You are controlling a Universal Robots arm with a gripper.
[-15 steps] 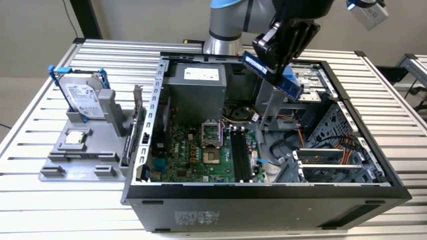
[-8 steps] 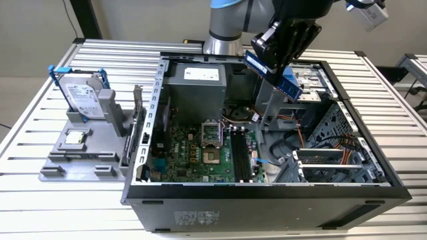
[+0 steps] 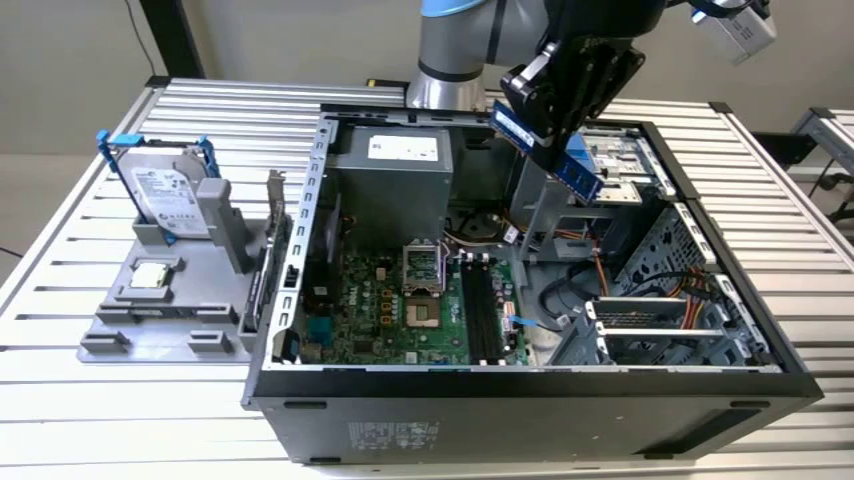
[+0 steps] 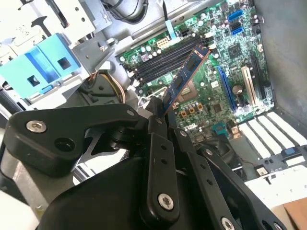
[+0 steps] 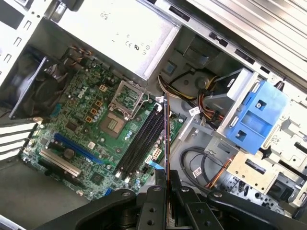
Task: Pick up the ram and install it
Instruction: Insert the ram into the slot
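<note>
A big open computer case (image 3: 534, 385) lies on its side on a metal bench (image 3: 120, 400) made of long slats. The robot arm hangs over the far side of the case. Its black end effector (image 3: 545, 118) is pinched tight on the ram (image 3: 577, 170), a thin blue stick. It holds the middle of the stick, and one end points down and to the exterior view's right. The ram is tilted. It is up in the air above the far part of the case and touches nothing but the end effector.

Inside the case is a green board (image 3: 387, 300). The long dark slots (image 3: 483, 310) run from near to far along the board's right side. The ram is well apart from them. A grey metal box (image 3: 394, 175) sits at the far end of the board.

In the second wrist view the end effector (image 4: 160, 115) grips the ram (image 4: 184, 79), and one end of the stick points toward the slots (image 4: 163, 60). In the first wrist view the ram (image 5: 166, 139) shows thin, edge on, between the fingers (image 5: 157, 191). There it lines up just beside the slots (image 5: 141, 139).

On the exterior view's left, beside the case, a grey holder (image 3: 160, 325) stands on the bench. A silver drive (image 3: 171, 195) in a blue frame stands up in it. A small square chip (image 3: 154, 275) lies flat on it, nearer to us.
</note>
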